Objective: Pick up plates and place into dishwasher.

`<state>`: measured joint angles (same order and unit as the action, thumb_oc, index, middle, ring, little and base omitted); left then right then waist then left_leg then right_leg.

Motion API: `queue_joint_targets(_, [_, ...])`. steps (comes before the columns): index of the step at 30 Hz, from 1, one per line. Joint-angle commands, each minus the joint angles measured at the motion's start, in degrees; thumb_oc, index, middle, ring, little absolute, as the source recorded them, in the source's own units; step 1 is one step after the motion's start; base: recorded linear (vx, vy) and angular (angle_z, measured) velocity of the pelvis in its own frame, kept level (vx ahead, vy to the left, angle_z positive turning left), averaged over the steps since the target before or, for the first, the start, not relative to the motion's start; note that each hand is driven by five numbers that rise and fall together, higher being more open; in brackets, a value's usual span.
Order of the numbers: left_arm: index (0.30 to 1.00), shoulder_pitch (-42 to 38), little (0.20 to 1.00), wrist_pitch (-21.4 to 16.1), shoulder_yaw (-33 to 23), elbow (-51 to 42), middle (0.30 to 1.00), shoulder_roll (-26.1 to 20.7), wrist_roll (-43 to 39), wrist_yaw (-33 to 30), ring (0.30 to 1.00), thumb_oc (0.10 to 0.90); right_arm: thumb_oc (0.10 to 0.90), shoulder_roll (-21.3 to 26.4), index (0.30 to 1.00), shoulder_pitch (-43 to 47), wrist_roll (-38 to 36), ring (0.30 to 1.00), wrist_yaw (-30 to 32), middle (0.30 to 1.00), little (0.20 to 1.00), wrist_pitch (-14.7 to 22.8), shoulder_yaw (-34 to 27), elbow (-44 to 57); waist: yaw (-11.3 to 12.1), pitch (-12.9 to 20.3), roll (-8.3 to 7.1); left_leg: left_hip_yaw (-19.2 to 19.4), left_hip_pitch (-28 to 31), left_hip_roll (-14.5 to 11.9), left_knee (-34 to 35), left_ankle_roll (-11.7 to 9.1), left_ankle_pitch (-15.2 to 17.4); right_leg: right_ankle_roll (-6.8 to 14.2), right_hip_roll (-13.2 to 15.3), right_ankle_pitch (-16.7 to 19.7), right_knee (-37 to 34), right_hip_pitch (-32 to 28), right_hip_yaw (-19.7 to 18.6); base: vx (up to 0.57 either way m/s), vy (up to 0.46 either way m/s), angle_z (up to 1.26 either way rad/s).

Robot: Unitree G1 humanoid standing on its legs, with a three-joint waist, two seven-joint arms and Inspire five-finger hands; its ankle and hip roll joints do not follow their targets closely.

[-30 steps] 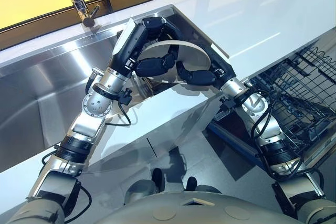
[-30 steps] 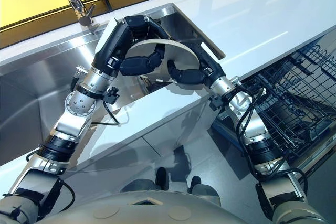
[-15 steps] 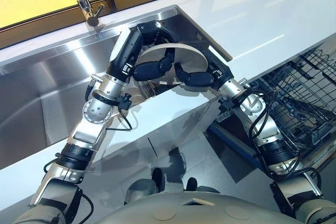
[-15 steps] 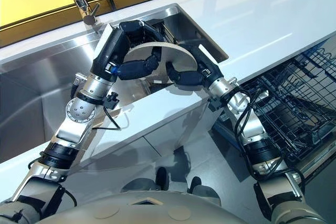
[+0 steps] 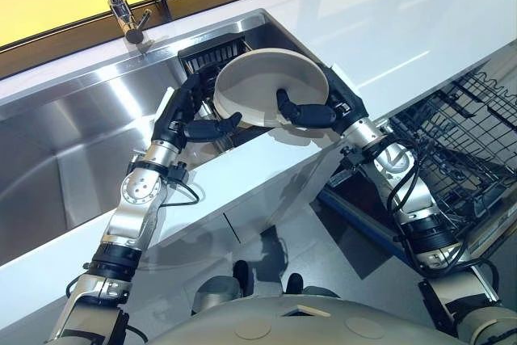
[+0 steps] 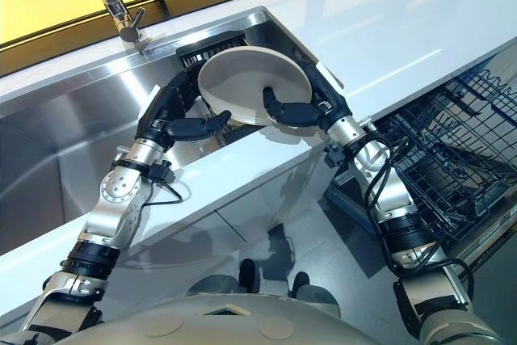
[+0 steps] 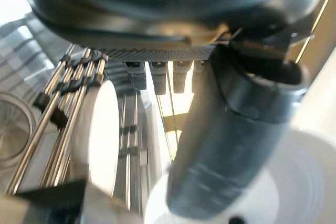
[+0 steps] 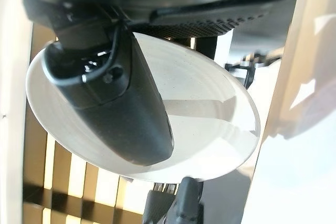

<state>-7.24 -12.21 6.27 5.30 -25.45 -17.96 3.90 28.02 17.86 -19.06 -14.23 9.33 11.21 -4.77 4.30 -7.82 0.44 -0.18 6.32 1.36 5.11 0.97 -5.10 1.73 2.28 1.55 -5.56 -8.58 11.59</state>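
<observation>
A round beige plate [image 5: 262, 90] is held up over the sink's right end, its hollow face tilted toward me. My right hand [image 5: 339, 109] grips its right rim, thumb across the face and fingers behind; the thumb on the plate [image 8: 210, 119] is plain in the right wrist view. My left hand [image 5: 184, 115] is at the plate's lower left, fingers relaxed, its thumb reaching toward the rim without gripping. Past it, the left wrist view has another pale plate [image 7: 102, 135] standing in a wire rack.
The steel sink [image 5: 73, 143] has a dark drying rack [image 5: 212, 54] at its right end and a faucet [image 5: 121, 10] behind. The white counter [image 5: 388, 22] runs to the right. The dishwasher's wire basket [image 5: 460, 151] stands pulled out at lower right.
The left hand came off the top of the plate and dropped back to its lower left. The right hand has tilted the plate up to face me.
</observation>
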Motion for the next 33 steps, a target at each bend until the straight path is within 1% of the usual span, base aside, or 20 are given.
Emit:
queue_joint_targets(1, [0.900, -4.3, 0.900, -3.2, -2.2, 2.8, 0.900, -1.8, -1.9, -1.4, 0.900, 0.800, 0.100, 0.8, 0.300, 7.0, -1.1, 0.300, 4.0, 0.300, 0.200, 7.4, -6.8, 6.0, -0.2, 4.3, 0.39, 1.5, 3.4, 1.5, -1.6, -0.5, 8.5, 0.0, -2.7, -8.3, 4.1, -1.5, 3.9, 0.03, -0.040, -0.01])
queue_joint_targets(3, [0.900, -5.0, 0.900, -3.6, -2.2, 4.0, 0.900, -2.2, -2.5, -1.7, 0.900, 0.800, 0.100, 1.6, 0.300, 7.3, 0.3, 0.300, 8.1, 0.300, 0.200, 8.5, -7.8, 5.5, -0.5, 4.4, 0.39, 1.3, 3.6, 1.5, -1.7, -0.4, 8.7, 0.0, -2.8, -8.4, 4.1, -1.6, 3.6, 0.03, -0.043, -0.02])
queue_joint_targets(5, [0.900, -5.4, 0.900, -3.8, -2.2, 4.6, 0.900, -2.5, -2.5, -2.0, 0.900, 0.800, 0.100, 3.0, 0.300, 8.4, 1.9, 0.300, 13.5, 0.300, 0.200, 9.7, -8.9, 4.6, -0.6, 4.4, 0.35, 1.3, 3.7, 1.5, -1.7, -0.4, 8.9, -0.1, -2.9, -8.5, 4.1, -1.7, 3.3, 0.03, -0.036, -0.02])
queue_joint_targets(7, [0.900, -5.7, 0.900, -4.1, -2.3, 5.1, 0.900, -3.4, -2.1, -2.5, 0.900, 0.800, 0.100, 5.0, 0.300, 10.0, 3.1, 0.300, 23.2, 0.300, 0.200, 9.7, -11.6, 3.6, -0.8, 4.4, 0.40, 1.5, 3.9, 1.4, -1.6, -0.4, 9.1, 0.0, -3.0, -8.6, 4.2, -1.7, 3.0, 0.03, -0.032, 0.00])
queue_joint_targets(8, [0.900, -5.9, 0.900, -3.9, -2.5, 5.0, 0.900, -3.7, -2.1, -2.6, 0.900, 0.800, 0.100, 5.8, 0.300, 10.6, 4.5, 0.300, 27.3, 0.300, 0.200, 10.4, -13.0, 3.1, -0.9, 4.4, 0.42, 1.5, 3.9, 1.3, -1.7, -0.4, 9.1, 0.0, -3.1, -8.7, 4.2, -1.7, 2.9, 0.00, 0.000, 0.00])
queue_joint_targets(9, [0.900, -6.0, 0.900, -3.7, -2.6, 5.0, 0.900, -3.9, -2.3, -2.6, 0.900, 0.800, 0.100, 6.2, 0.300, 10.9, 5.0, 0.300, 29.0, 0.300, 0.200, 10.1, -13.8, 2.8, -0.9, 4.5, 0.44, 1.5, 4.0, 1.3, -1.6, -0.4, 9.2, 0.0, -3.1, -8.7, 4.2, -1.7, 2.8, 0.00, 0.000, 0.00])
queue_joint_targets(10, [0.900, -6.3, 0.900, -3.3, -2.7, 5.1, 0.900, -4.4, -2.3, -2.7, 0.900, 0.800, 0.100, 7.5, 0.300, 11.7, 8.5, 0.300, 35.2, 0.300, 0.200, 10.4, -15.5, 1.9, -1.0, 4.4, 0.50, 1.7, 3.6, 1.3, -1.8, -0.4, 8.8, -0.1, -3.2, -8.4, 4.4, -1.4, 2.7, 0.00, 0.000, 0.00])
queue_joint_targets(11, [0.900, -6.8, 0.900, -3.2, -2.7, 5.4, 0.900, -5.0, -2.3, -3.1, 0.900, 0.800, 0.100, 8.5, 0.300, 12.4, 12.6, 0.300, 40.0, 0.300, 0.200, 10.1, -16.6, 0.9, -1.1, 4.4, 0.58, 1.7, 3.7, 1.3, -1.8, -0.4, 8.9, -0.1, -3.3, -8.4, 4.5, -1.3, 2.6, 0.00, 0.000, 0.00])
queue_joint_targets(12, [0.900, -7.1, 0.900, -3.1, -2.8, 5.7, 0.900, -5.4, -2.4, -3.2, 0.900, 0.800, 0.100, 9.5, 0.300, 12.7, 14.8, 0.300, 42.6, 0.300, 0.200, 9.6, -17.6, 0.1, -1.2, 4.4, 0.60, 1.8, 3.6, 1.3, -1.8, -0.4, 8.9, -0.1, -3.3, -8.5, 4.5, -1.2, 2.4, 0.03, -0.019, -0.02])
queue_joint_targets(13, [0.900, -7.5, 0.900, -2.7, -3.0, 5.8, 0.900, -6.2, -2.9, -3.5, 0.900, 0.800, 0.100, 11.3, 0.300, 13.1, 19.8, 0.300, 47.8, 0.300, 0.200, 7.9, -19.0, -1.2, -1.5, 4.4, 0.64, 1.7, 3.7, 1.4, -1.7, -0.3, 9.0, -0.1, -3.5, -8.6, 4.6, -1.3, 2.1, 0.03, -0.022, -0.01])
queue_joint_targets(14, [0.900, -7.8, 0.900, -2.7, -3.1, 6.1, 0.900, -6.6, -2.8, -3.7, 0.900, 0.800, 0.100, 12.5, 0.300, 13.4, 22.7, 0.300, 50.4, 0.300, 0.200, 6.6, -19.6, -2.2, -1.6, 4.4, 0.65, 1.7, 3.8, 1.4, -1.5, -0.3, 8.9, -0.1, -3.6, -8.7, 4.7, -1.3, 1.8, 0.04, -0.030, -0.01])
queue_joint_targets(15, [0.900, -8.3, 0.900, -3.0, -3.1, 6.6, 0.900, -7.2, -2.4, -4.0, 0.900, 0.800, 0.100, 14.1, 0.300, 13.6, 25.7, 0.300, 52.8, 0.300, 0.200, 4.2, -20.4, -3.8, -1.7, 4.4, 0.62, 1.5, 3.9, 1.4, -1.4, -0.3, 8.9, -0.1, -3.8, -8.7, 4.7, -1.3, 1.4, 0.04, -0.032, 0.00])
queue_joint_targets(16, [0.900, -8.6, 0.900, -2.9, -3.3, 6.7, 0.900, -7.8, -2.2, -4.0, 0.900, 0.800, 0.100, 15.6, 0.300, 13.6, 27.0, 0.300, 54.1, 0.300, 0.200, 2.5, -21.1, -5.2, -1.9, 4.3, 0.56, 1.3, 4.0, 1.4, -1.3, -0.3, 8.9, -0.1, -3.9, -8.7, 4.7, -1.3, 1.1, 0.05, -0.036, 0.02])
queue_joint_targets(17, [0.900, -8.8, 0.900, -2.7, -3.5, 6.6, 0.900, -8.3, -2.2, -3.9, 0.900, 0.800, 0.100, 16.9, 0.300, 13.4, 27.3, 0.300, 54.7, 0.300, 0.200, 1.4, -21.6, -6.4, -2.0, 4.3, 0.51, 1.1, 4.0, 1.4, -1.1, -0.3, 8.7, -0.2, -4.0, -8.7, 4.7, -1.2, 0.7, 0.06, -0.041, 0.01])
queue_joint_targets(18, [0.900, -9.0, 0.900, -2.8, -3.7, 6.6, 0.900, -8.9, -2.5, -4.0, 0.900, 0.800, 0.100, 18.2, 0.300, 13.1, 27.9, 0.300, 54.7, 0.300, 0.200, -0.5, -22.3, -8.0, -2.2, 4.3, 0.43, 0.8, 4.1, 1.4, -0.9, -0.3, 8.6, -0.2, -4.2, -8.7, 4.7, -1.2, 0.3, 0.07, -0.046, 0.00])
queue_joint_targets(22, [0.900, -9.1, 0.900, -2.8, -5.4, 6.6, 0.900, -10.5, -4.1, -3.4, 0.900, 0.800, 0.100, 22.7, 0.300, 10.8, 29.1, 0.300, 55.2, 0.300, 0.200, -3.8, -24.5, -14.2, -2.8, 3.8, 0.47, 0.1, 3.9, 1.2, -0.7, -0.5, 8.2, -0.3, -4.4, -9.1, 5.8, -0.7, -0.6, 0.08, -0.054, -0.04])
queue_joint_targets(26, [0.900, -8.9, 0.900, -3.0, -6.3, 6.6, 0.900, -11.2, -4.8, -3.4, 0.900, 0.800, 0.100, 25.8, 0.300, 8.6, 29.9, 0.300, 55.6, 0.300, 0.200, -5.6, -26.5, -19.0, -3.2, 2.5, 0.75, -0.5, 3.0, 0.9, -1.1, -0.8, 7.7, -0.4, -4.4, -9.7, 7.7, 0.5, -1.0, 0.06, -0.066, 0.00])
queue_joint_targets(29, [0.900, -9.4, 0.900, -4.0, -6.5, 6.9, 0.900, -11.8, -5.5, -4.0, 0.900, 0.800, 0.100, 28.1, 0.300, 9.1, 29.9, 0.300, 55.0, 0.300, 0.200, -7.2, -26.6, -22.0, -3.4, 0.8, 1.14, -1.1, 1.0, 0.8, -2.5, -1.2, 7.5, -0.7, -4.3, -10.2, 9.9, 2.6, -1.1, -0.01, -0.048, 0.04])
queue_joint_targets(31, [0.900, -10.3, 0.900, -5.2, -6.7, 7.1, 0.900, -12.5, -5.8, -5.3, 0.900, 0.800, 0.100, 29.9, 0.300, 9.9, 30.2, 0.300, 54.7, 0.300, 0.200, -7.7, -26.4, -24.0, -3.5, -0.7, 1.46, -1.6, -1.1, 0.9, -3.9, -1.5, 7.3, -1.0, -4.2, -10.4, 11.4, 4.6, -1.2, -0.06, -0.047, 0.01])
queue_joint_targets(33, [0.900, -11.8, 0.900, -6.5, -7.2, 7.4, 0.900, -13.9, -5.0, -8.4, 0.900, 0.800, 0.100, 31.5, 0.300, 11.3, 29.7, 0.300, 55.3, 0.300, 0.200, -8.5, -25.5, -25.8, -3.5, -2.7, 1.58, -2.1, -3.1, 1.0, -5.1, -1.8, 7.5, -1.3, -4.2, -11.1, 12.8, 6.4, -1.5, -0.08, -0.063, 0.07])
